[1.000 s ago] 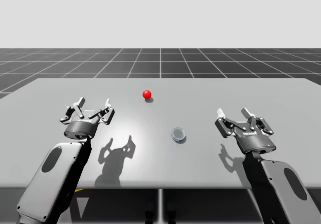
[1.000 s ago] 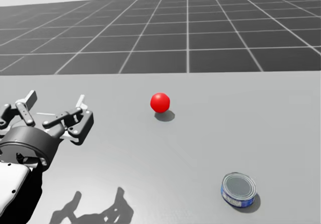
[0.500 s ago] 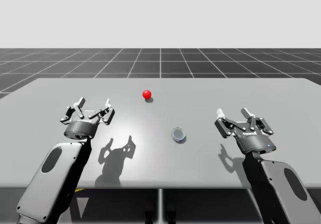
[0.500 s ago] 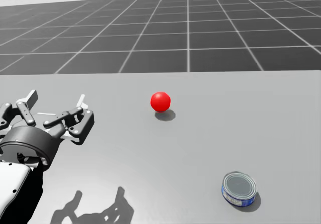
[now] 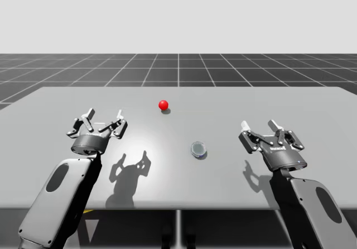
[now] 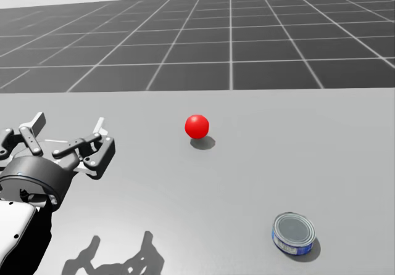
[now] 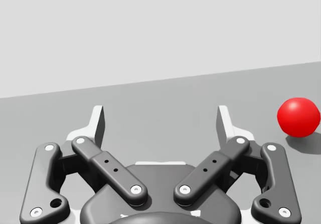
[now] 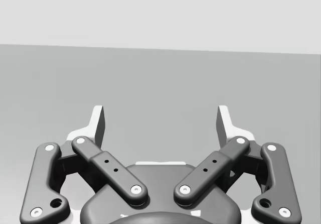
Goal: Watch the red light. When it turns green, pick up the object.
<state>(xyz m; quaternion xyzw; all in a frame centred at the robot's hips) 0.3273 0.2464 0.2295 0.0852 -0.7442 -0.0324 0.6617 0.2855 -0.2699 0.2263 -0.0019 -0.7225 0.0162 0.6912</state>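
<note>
Grey table (image 5: 312, 109) is stretching out beneath both arms. Nearest, my left gripper (image 5: 104, 118) and my right gripper (image 5: 259, 127) are hovering above it, each with its fingers spread wide and gripping nothing. A short round can (image 5: 198, 148) with a blue band is sitting on the table between the two grippers, nearer the right one and apart from both. Farther ahead of the left gripper, toward its inner side, the light (image 5: 163, 105) is glowing red. Beyond the table, a dark gridded floor (image 5: 178, 70) is running into the distance.
</note>
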